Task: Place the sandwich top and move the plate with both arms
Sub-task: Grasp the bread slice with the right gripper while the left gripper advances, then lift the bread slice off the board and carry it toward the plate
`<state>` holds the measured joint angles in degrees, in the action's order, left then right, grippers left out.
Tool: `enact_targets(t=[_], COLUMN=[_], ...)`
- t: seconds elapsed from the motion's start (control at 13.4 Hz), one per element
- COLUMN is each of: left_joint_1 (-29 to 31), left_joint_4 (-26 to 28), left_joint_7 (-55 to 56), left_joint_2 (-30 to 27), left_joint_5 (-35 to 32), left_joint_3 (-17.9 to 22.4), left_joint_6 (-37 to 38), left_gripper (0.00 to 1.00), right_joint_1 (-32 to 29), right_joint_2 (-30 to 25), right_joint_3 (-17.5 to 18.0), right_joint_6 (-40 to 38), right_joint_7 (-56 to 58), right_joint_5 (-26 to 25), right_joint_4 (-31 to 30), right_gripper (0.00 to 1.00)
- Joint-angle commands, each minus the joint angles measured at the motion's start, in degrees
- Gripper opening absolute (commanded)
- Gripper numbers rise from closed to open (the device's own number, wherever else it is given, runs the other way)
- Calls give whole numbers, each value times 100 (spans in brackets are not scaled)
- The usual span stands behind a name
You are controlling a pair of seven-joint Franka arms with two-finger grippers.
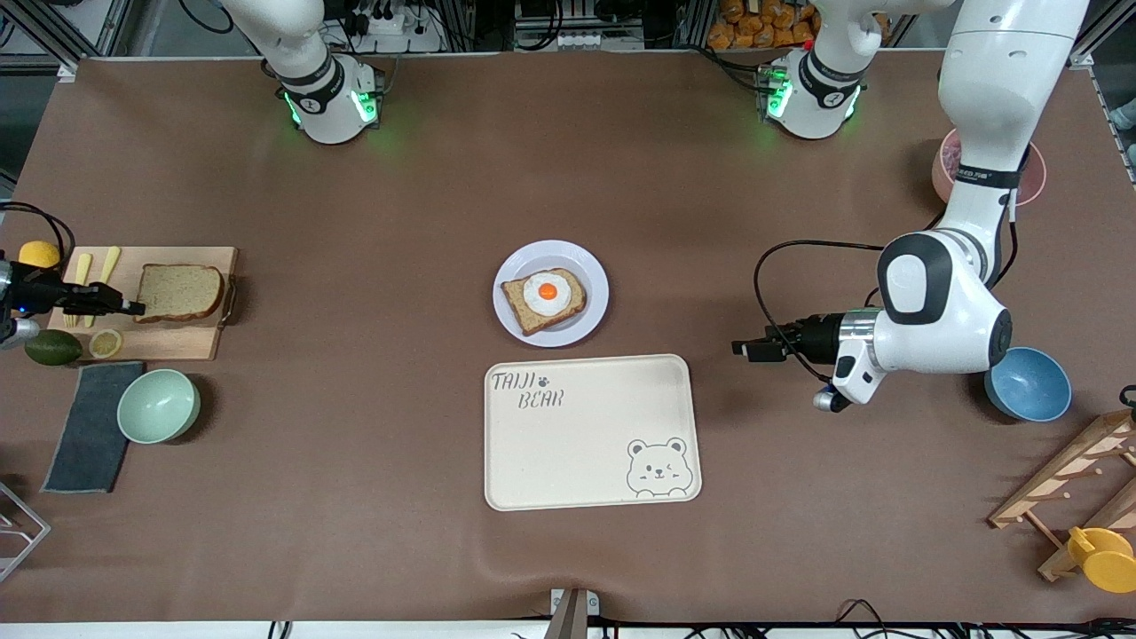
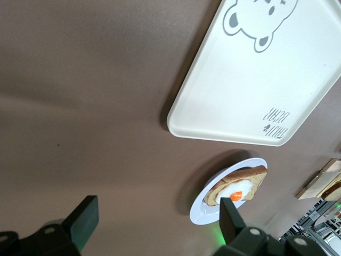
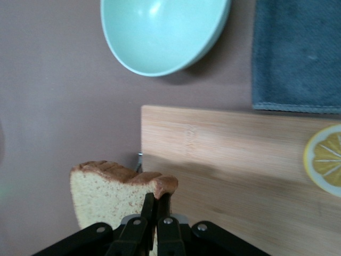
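Observation:
The sandwich top [image 1: 182, 291], a plain brown slice, is held above the wooden cutting board [image 1: 177, 342] at the right arm's end of the table. My right gripper [image 1: 135, 308] is shut on its crust edge; the right wrist view shows the thin fingers [image 3: 155, 200] pinching the sandwich top [image 3: 104, 194]. The plate [image 1: 587, 264] sits mid-table and holds a bread slice with a fried egg [image 1: 543, 300]. Over bare table toward the left arm's end, my left gripper [image 1: 745, 348] is open and holds nothing. The left wrist view shows its fingers [image 2: 85, 221] spread wide, with the plate [image 2: 200, 210] a short way off.
A cream bear tray [image 1: 590, 430] lies just nearer the camera than the plate. By the board are a mint bowl [image 1: 158, 406], a dark cloth [image 1: 89, 426], an avocado [image 1: 51, 347] and a lemon [image 1: 39, 255]. A blue bowl [image 1: 1029, 386] and wooden rack [image 1: 1074, 479] stand at the left arm's end.

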<state>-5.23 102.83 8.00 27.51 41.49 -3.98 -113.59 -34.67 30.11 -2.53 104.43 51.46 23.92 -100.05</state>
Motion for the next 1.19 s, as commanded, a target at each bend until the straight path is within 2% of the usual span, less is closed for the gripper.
enact_targets(t=[0.0, 0.22, 0.45, 0.52, 0.82, 0.97, 1.12], left_joint_1=[4, 13, 66, 74, 153, 206, 206], left_joint_4=[-298, -378, -676, -773, -783, -774, -774], left_joint_7=[-79, -88, -88, -96, -771, -1010, -1028], left_joint_2=[131, 149, 193, 254, 246, 220, 167], left_joint_5=[26, 26, 43, 61, 157, 359, 377], left_joint_3=[3, 3, 3, 3, 3, 3, -6], left_joint_6=[21, 21, 21, 21, 12, 21, 30], left_gripper=[100, 100, 100, 100, 100, 100, 100], right_joint_1=[170, 635, 1189, 1443, 2550, 3121, 3710], right_joint_2=[-338, -804, -1270, -1471, -2727, -3054, -3108], right_joint_3=[51, 51, 51, 51, 51, 51, 51], right_joint_6=[-536, -880, -793, -636, 691, 1077, 1456], right_joint_7=[-460, -1180, -1865, -2129, -3227, -3930, -4537], right_joint_5=[296, 385, 517, 552, 658, 667, 972], right_joint_4=[-14, -163, -462, -654, -2104, -2430, -2554], right_gripper=[0, 0, 0, 0, 0, 0, 0])
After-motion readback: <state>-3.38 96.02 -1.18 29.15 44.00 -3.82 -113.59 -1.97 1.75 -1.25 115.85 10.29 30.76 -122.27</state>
